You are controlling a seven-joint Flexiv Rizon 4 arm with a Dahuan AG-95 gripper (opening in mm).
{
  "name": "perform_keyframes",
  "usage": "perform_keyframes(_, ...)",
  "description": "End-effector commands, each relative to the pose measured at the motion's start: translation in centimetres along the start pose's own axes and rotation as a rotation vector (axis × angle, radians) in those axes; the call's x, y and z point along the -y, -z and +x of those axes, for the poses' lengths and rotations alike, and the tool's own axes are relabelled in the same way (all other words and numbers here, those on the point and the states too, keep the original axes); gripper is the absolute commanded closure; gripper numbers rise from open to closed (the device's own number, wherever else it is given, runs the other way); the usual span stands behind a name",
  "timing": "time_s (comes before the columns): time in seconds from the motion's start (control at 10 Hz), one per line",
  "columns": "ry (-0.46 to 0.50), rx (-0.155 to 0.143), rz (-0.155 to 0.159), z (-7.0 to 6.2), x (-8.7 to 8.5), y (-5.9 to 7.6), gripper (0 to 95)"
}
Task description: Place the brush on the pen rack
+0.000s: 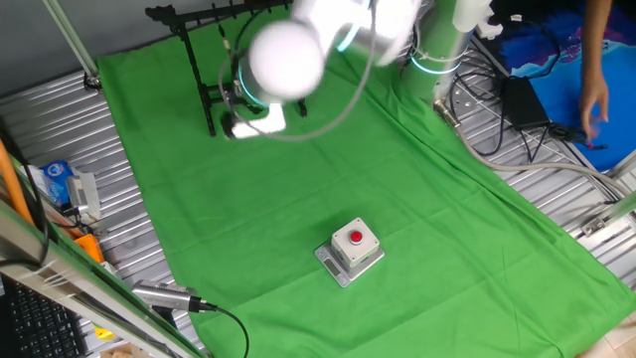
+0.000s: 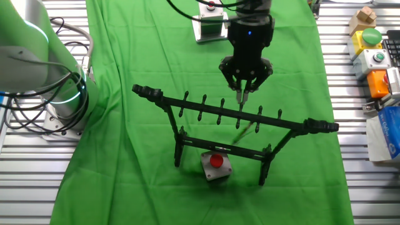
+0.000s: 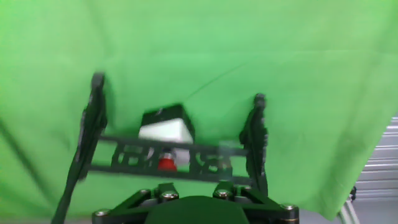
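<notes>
The black pen rack (image 2: 187, 100) stands on the green cloth; it shows in both fixed views (image 1: 189, 14) and in the hand view (image 3: 143, 152). My gripper (image 2: 240, 95) hangs just above the rack's top bar, right of its middle, fingers drawn together to a point. A thin dark shaft, the brush (image 2: 242, 130), slants down below the fingers, behind the top bar, between two pegs. Its upper part is hard to tell apart from the fingers. In one fixed view the arm's white joint hides the gripper. The hand view shows the gripper only in part.
A grey box with a red button (image 2: 216, 165) sits between the rack's legs and shows in the hand view (image 3: 165, 127). Another red-button box (image 1: 350, 249) stands mid-cloth. Cables and the arm base (image 2: 56, 94) lie at the left, and button boxes (image 2: 375, 59) at the right.
</notes>
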State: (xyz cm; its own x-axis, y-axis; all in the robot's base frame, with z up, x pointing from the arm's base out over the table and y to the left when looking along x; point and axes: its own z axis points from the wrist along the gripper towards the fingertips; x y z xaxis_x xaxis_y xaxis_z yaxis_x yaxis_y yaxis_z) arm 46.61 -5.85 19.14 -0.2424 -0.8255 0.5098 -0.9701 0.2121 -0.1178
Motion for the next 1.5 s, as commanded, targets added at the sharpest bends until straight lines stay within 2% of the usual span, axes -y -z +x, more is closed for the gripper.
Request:
perform_keyframes(0.1,-0.141,0.151,-0.028,-0.7,0.6,0.2,95.0)
perform_keyframes(0.2,-0.171,0.185,-0.017,-1.1,0.9,0.3,95.0)
perform_keyframes(0.4,-0.23,0.241,-0.034,-2.0,1.3,0.2,95.0)
perform_keyframes(0.5,-0.255,0.263,-0.067,-2.4,1.5,0.3,95.0)
perform_keyframes(0.7,-0.289,0.338,-0.168,-3.6,2.2,0.3,95.0)
perform_keyframes(0.8,-0.286,0.359,-0.215,-4.2,2.5,0.3,95.0)
perform_keyframes(0.9,-0.274,0.359,-0.233,-4.5,2.6,0.3,95.0)
perform_keyframes(1.0,-0.262,0.364,-0.279,-5.3,3.1,0.5,95.0)
perform_keyframes(1.1,-0.259,0.368,-0.296,-5.7,3.4,0.8,95.0)
perform_keyframes(1.4,-0.233,0.367,-0.333,-7.1,4.4,1.4,95.0)
perform_keyframes(1.5,-0.23,0.367,-0.334,-7.5,4.6,1.4,95.0)
